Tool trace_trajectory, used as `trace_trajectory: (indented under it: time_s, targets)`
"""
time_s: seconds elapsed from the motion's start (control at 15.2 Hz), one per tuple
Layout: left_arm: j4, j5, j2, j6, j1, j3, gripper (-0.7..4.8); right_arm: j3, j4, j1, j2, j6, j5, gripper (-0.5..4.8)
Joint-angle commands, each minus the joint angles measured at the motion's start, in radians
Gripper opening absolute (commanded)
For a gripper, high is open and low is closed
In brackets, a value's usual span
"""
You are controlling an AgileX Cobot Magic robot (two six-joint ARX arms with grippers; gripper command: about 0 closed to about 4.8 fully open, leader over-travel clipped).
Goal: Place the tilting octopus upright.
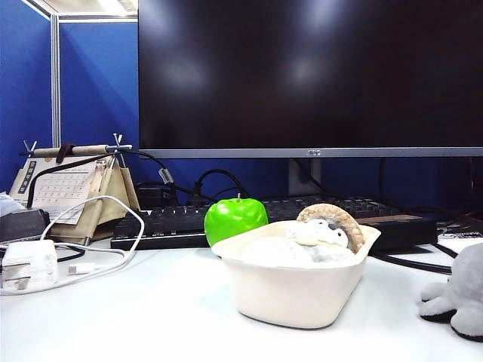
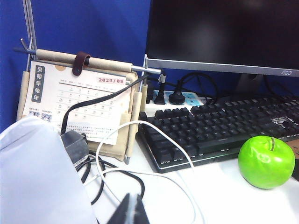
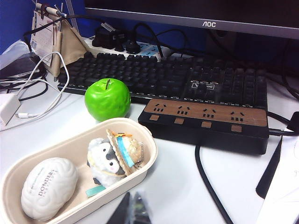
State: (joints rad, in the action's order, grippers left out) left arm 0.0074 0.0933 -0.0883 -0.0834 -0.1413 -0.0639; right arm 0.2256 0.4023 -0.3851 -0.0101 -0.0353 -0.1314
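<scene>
Left gripper (image 2: 130, 210) was clenched shut and empty, its dark fingertips well above the white surface (image 2: 224, 196), with a tangle of black and white cables (image 2: 117, 177) just ahead of it and a green apple (image 2: 266, 162) farther ahead and off to one side, before the black keyboard (image 2: 219, 128). A desk calendar (image 2: 77, 100) stood beyond the cables. Right gripper (image 3: 133, 212) was likewise clenched with nothing in it, held above and back from a cream oval tray (image 3: 145, 161). Within the tray, ahead of that gripper, lay a white brain-shaped toy (image 3: 49, 186) and a small plush with a straw hat (image 3: 112, 158). The apple sat beyond the tray, a wood-topped power strip (image 3: 205, 121) beside it. The octopus (image 1: 459, 296) lay on the surface at the right margin of the exterior view, only partly in frame, well apart from both grippers; neither wrist view showed it.
</scene>
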Motion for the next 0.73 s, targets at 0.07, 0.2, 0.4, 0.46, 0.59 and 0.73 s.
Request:
trace_trajectory:
  time_s: [0.07, 0.2, 0.4, 0.46, 0.59, 0.73]
  targets:
    - [0.015, -0.002, 0.000, -0.003, 0.000, -0.001, -0.06, 0.003, -0.010, 0.000, 0.000, 0.003, -0.001, 0.08]
    - [0.015, -0.002, 0.000, -0.003, 0.000, -0.001, -0.06, 0.003, -0.010, 0.000, 0.000, 0.003, -0.001, 0.08]
    - [0.015, -0.002, 0.000, -0.003, 0.000, -0.001, -0.05, 0.003, -0.010, 0.000, 0.000, 0.003, 0.000, 0.08]
    - [0.015, -0.002, 0.000, -0.003, 0.000, -0.001, -0.06, 0.003, -0.011, 0.000, 0.000, 0.005, 0.001, 0.08]
    - [0.015, -0.002, 0.000, -0.003, 0.000, -0.001, -0.06, 0.003, -0.051, 0.097, 0.000, 0.035, 0.055, 0.08]
    - [0.015, -0.002, 0.000, -0.003, 0.000, -0.001, -0.06, 0.002, -0.105, 0.219, 0.000, 0.036, 0.048, 0.08]
